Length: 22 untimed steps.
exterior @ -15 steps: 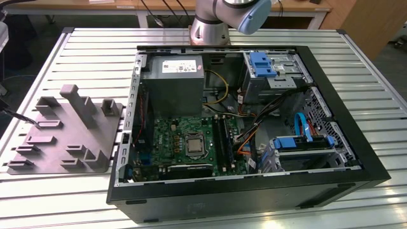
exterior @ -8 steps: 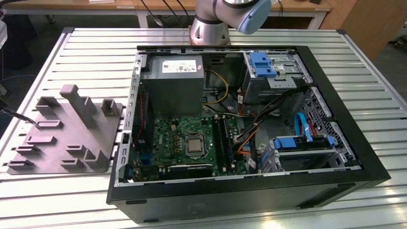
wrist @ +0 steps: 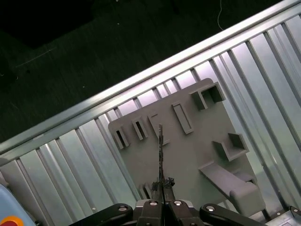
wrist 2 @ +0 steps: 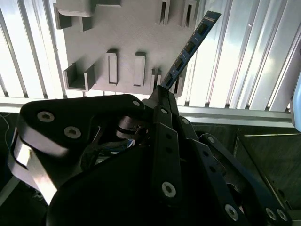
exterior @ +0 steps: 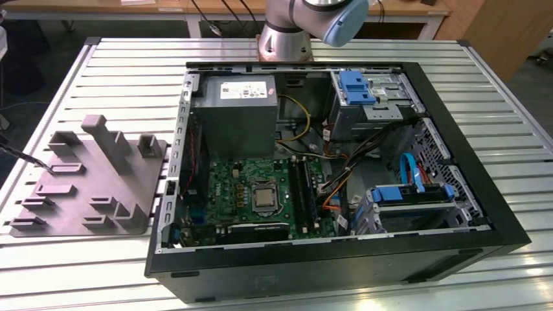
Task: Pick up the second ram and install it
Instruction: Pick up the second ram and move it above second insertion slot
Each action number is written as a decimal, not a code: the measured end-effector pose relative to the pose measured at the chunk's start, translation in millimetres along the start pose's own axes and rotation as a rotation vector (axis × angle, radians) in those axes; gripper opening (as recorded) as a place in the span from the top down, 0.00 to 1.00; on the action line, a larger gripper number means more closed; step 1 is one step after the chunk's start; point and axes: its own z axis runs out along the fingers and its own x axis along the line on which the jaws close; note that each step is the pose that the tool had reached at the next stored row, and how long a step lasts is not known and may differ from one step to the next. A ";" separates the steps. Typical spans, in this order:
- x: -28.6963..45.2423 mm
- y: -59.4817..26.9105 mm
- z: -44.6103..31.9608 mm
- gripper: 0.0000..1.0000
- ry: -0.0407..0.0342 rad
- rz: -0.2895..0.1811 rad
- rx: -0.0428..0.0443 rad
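My gripper point(wrist 2: 162, 94) is shut on one end of the second ram point(wrist 2: 190, 44), a thin dark blue stick with a row of chips. The stick juts out from the fingers over the grey slotted holder point(wrist 2: 127, 33). In the first wrist view the ram point(wrist: 161, 150) appears edge-on as a thin line rising from the gripper point(wrist: 162, 188), above the holder point(wrist: 188, 155). I cannot tell whether its far end touches the holder. In the exterior view the holder point(exterior: 87, 178) lies on the table at the left, beside the open computer case, where the green motherboard point(exterior: 255, 188) has long black slots point(exterior: 302, 188).
The black computer case point(exterior: 484, 214) takes up the middle of the slatted metal table point(exterior: 69, 272), with a power supply point(exterior: 233, 116), cables and blue drive brackets point(exterior: 356, 87) inside. The arm's base point(exterior: 285, 39) stands behind the case. The table edge point(wrist: 141, 77) runs close to the holder.
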 end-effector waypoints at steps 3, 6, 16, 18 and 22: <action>-0.1 0.0 -1.1 0.89 -0.0001 0.003 0.0002; -0.1 0.0 -2.2 0.89 -0.0001 0.007 0.0003; -1.1 0.5 -28.3 0.89 -0.0016 0.087 0.0034; -1.1 0.5 -29.1 0.89 -0.0016 0.089 0.0035; -1.2 0.5 -30.6 0.89 -0.0016 0.094 0.0036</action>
